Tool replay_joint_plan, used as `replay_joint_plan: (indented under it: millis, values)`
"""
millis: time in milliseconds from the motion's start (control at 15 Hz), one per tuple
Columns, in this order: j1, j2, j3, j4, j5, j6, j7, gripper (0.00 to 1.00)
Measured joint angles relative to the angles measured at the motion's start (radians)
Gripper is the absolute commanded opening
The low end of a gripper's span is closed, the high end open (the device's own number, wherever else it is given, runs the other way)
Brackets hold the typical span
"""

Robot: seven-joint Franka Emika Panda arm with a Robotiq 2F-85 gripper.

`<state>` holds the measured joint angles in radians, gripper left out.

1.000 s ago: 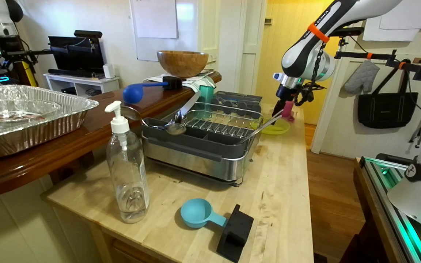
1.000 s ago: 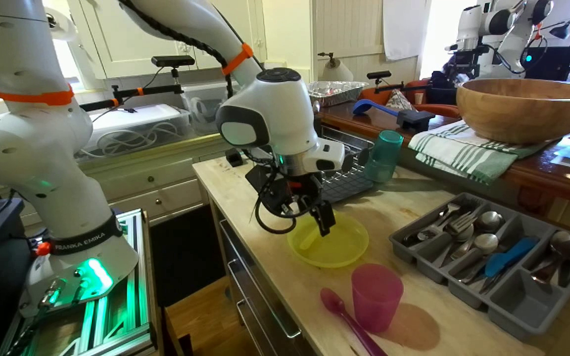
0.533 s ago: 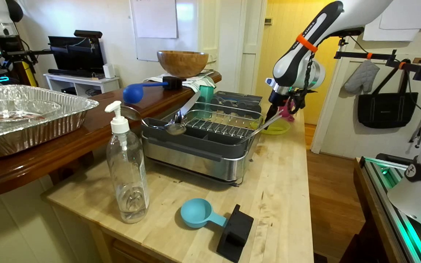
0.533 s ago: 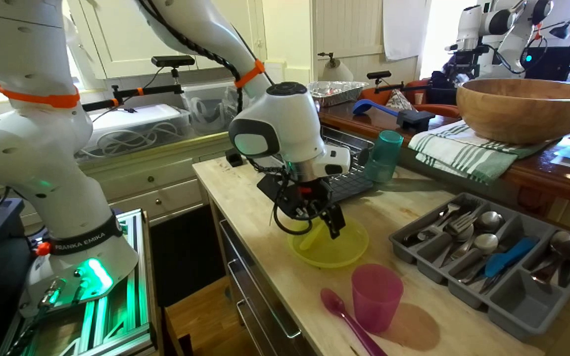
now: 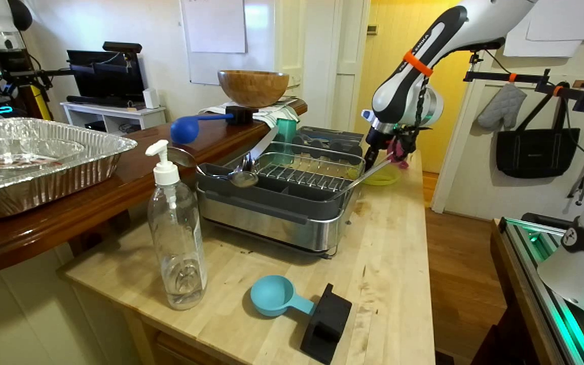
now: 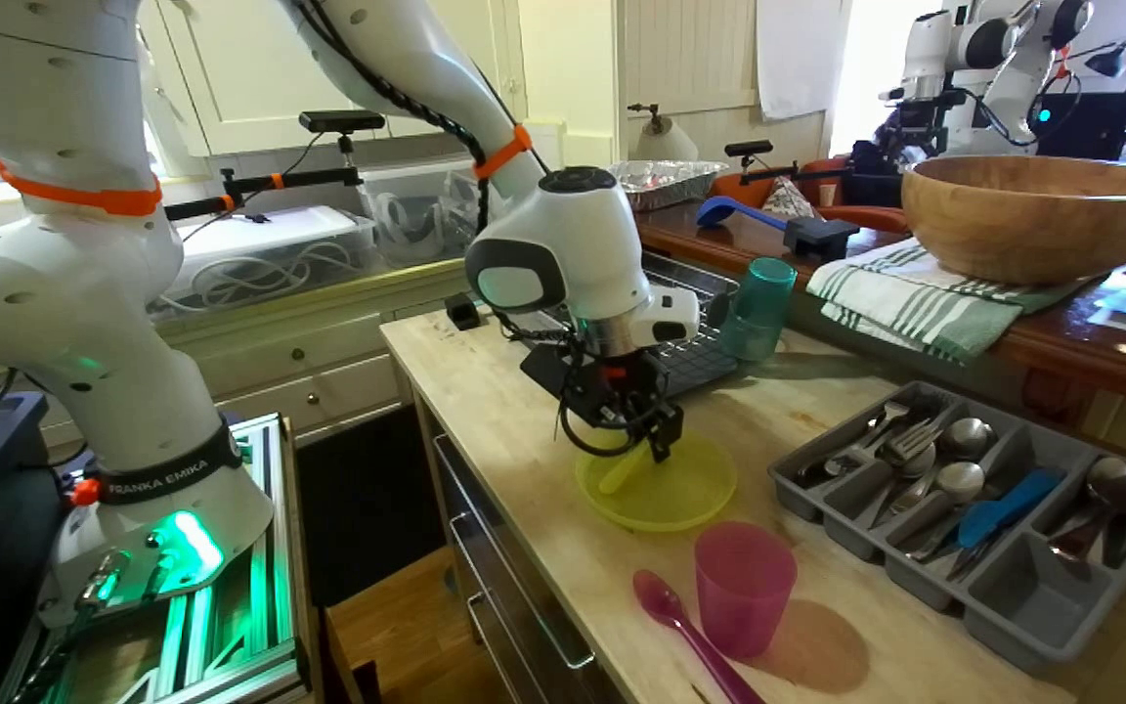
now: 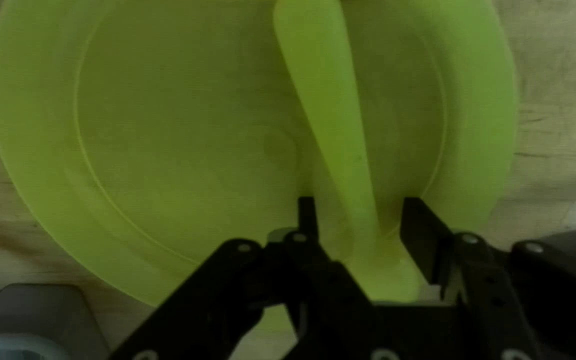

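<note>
Plate [image 7: 183,125] shifted; utensil [image 7: 338,120] lengthwise between claw's [image 7: 358,212] fingertips [image 7: 308,217], broad end toward drawers [image 6: 495,557].

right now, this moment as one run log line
gripper: open, over yellow plate | held: nothing | yellow utensil: on plate, between jaws in wrist view | pink cup: upright, beside pink spoon

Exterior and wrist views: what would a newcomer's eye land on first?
Likely the big white robot arm, bent over the counter in both exterior views. Then the bright yellow plate beneath its open end effector, whose fingers flank a yellow utensil in the wrist view. The pink cup standing near that plate also pops in an exterior view.
</note>
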<state>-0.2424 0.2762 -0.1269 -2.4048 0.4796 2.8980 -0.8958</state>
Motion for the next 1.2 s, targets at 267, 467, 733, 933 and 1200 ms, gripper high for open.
replay_joint_plan:
  millis: [267,467,733,933,1200]
  values:
    - [-0.001,0.0,0.001,0.006,0.0,0.0,0.0,0.03]
    - [-0.001,0.0,0.0,0.006,-0.001,0.0,0.0,0.04]
    - [-0.001,-0.005,-0.008,0.007,-0.007,0.0,0.0,0.04]
    - [0.002,-0.037,-0.029,0.006,-0.048,0.0,0.0,0.04]
    - [0.021,-0.128,-0.07,-0.003,-0.175,0.0,0.003,0.04]
